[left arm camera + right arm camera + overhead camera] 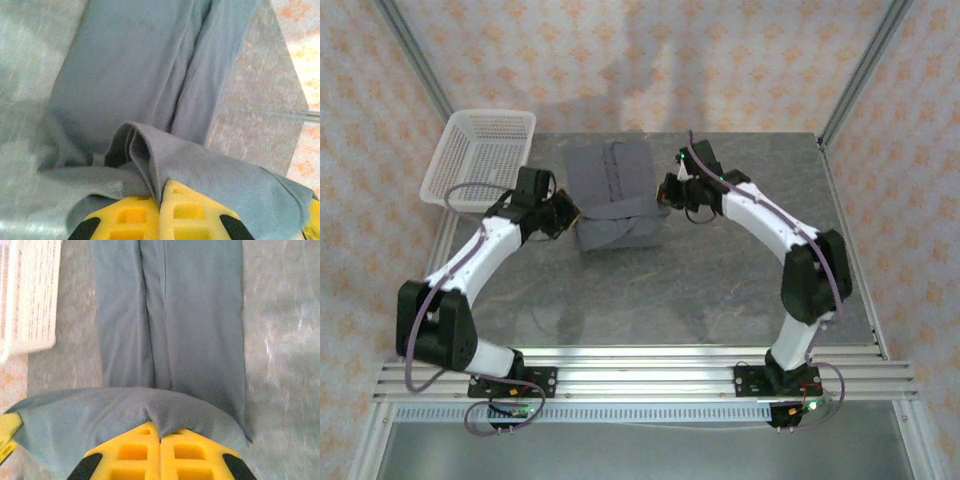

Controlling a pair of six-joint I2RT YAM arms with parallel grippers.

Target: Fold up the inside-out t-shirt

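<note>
The dark slate-grey soft cloth t-shirt [615,190] is seen partly folded on the grey stone-patterned table [720,290], toward its far middle; the white plastic mesh basket [480,155] is set at the far left corner. A raised fold at the shirt's near edge is pinched by the left gripper [160,200], closed tight on the cloth; the fold's other end is clamped likewise by the right gripper [160,432].

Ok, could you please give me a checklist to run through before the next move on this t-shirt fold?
1. Left end effector shut on the t-shirt, at its lifted edge: ok.
2. Right end effector shut on the same edge: ok.
3. Basket apart from the t-shirt: ok.
4. Layer on the table smooth: not ok, lengthwise creases.
5. Lifted edge level between the grips: cannot tell.
</note>
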